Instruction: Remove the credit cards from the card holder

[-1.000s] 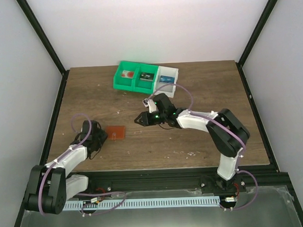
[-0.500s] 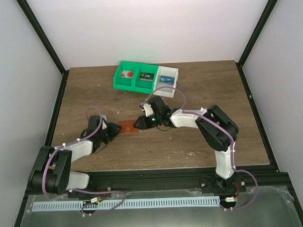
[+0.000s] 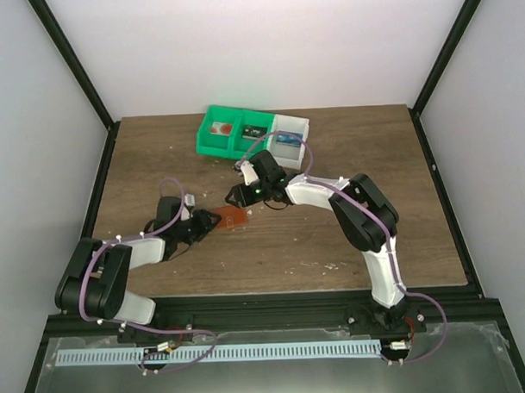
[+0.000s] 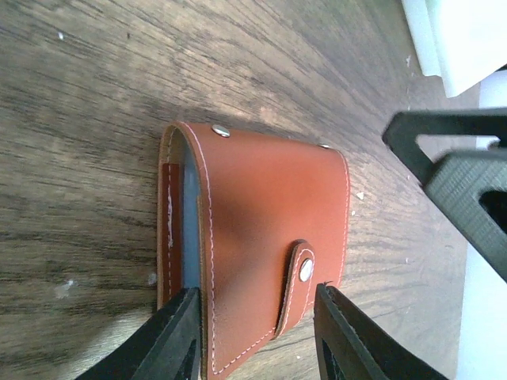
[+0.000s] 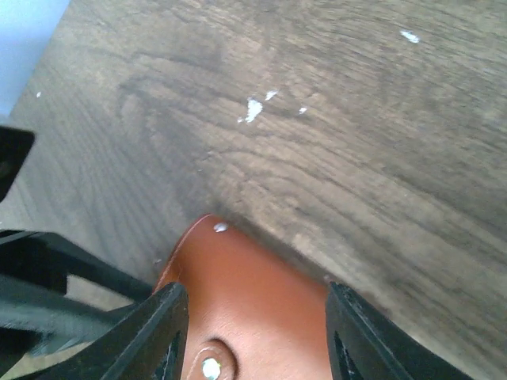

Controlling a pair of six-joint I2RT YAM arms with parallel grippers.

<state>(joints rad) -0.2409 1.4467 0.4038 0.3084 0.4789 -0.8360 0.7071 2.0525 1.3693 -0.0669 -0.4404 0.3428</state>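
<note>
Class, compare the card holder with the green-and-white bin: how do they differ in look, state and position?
The card holder is reddish-brown leather, folded; the bin is green-and-white plastic with three open-topped compartments. The card holder is snapped shut; the bin shows small items inside. The card holder lies mid-table between the left claw and right claw; the bin sits nearer the far edge. Both rest on the wooden table.

one small reddish-brown leather wallet (image 4: 261, 206) lies on one dark wooden table (image 3: 376, 236), and three round metal studs (image 4: 305, 271) show on its cover: two along one edge and one on its single strap (image 4: 291, 293). one plastic bin (image 3: 211, 146) has three compartments, two green and one white, with one small item in each. there are two white-and-black robot arms, the left arm (image 3: 139, 250) and the right arm (image 3: 318, 194).
</note>
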